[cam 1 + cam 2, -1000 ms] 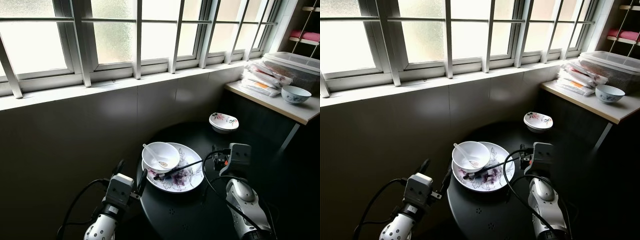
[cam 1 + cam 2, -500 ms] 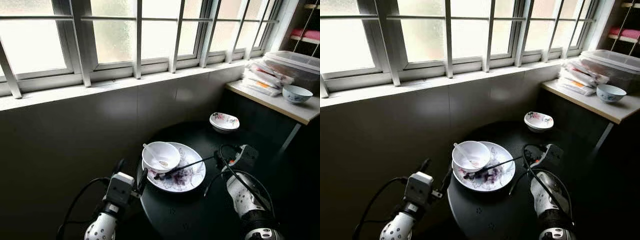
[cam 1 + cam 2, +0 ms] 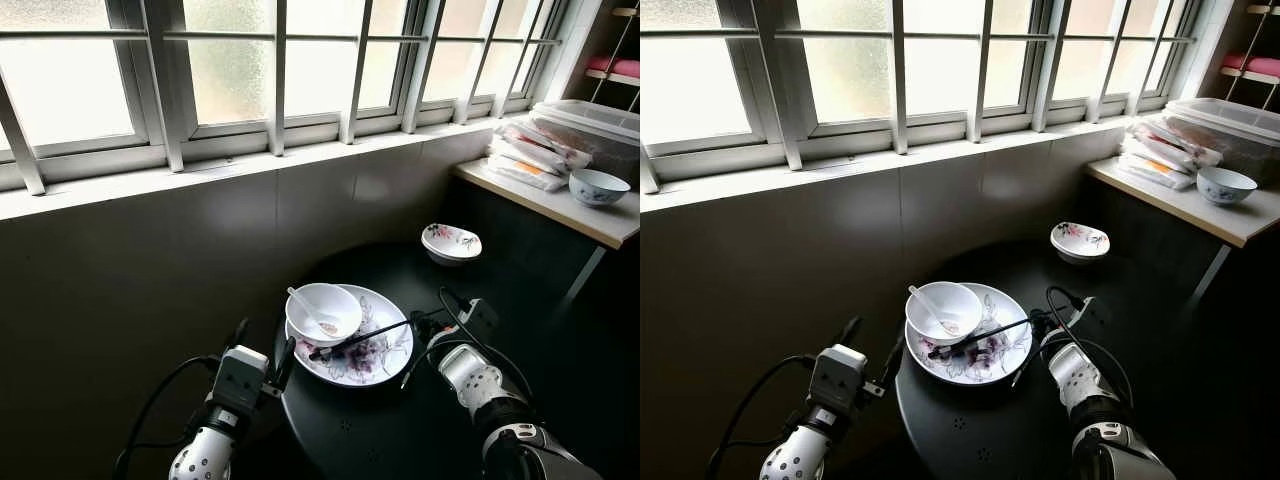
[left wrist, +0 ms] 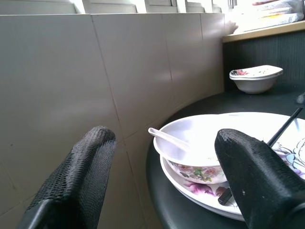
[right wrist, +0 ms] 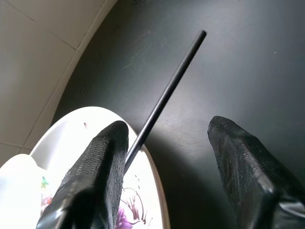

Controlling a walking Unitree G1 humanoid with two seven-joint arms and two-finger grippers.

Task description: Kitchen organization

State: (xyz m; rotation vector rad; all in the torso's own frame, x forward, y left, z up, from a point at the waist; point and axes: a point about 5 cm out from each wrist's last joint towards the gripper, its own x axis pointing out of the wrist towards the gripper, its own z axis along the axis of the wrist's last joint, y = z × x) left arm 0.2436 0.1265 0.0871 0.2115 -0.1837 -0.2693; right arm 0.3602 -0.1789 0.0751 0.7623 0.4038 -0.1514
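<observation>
- Right end effector (image 5: 167, 157), fingers apart, hovers over the right rim of the flowered plate (image 3: 385, 350); its wrist view shows a black chopstick (image 5: 164, 98) running between the fingers, untouched, its tip over the dark round counter (image 3: 400, 430).
- Left end effector (image 4: 167, 191), fingers spread and empty, sits at lower left of the head view, beside the counter edge.
- The left wrist view shows the white bowl (image 4: 195, 143) with its spoon (image 4: 167, 138) on the plate, and a small bowl (image 4: 255, 78) behind.
</observation>
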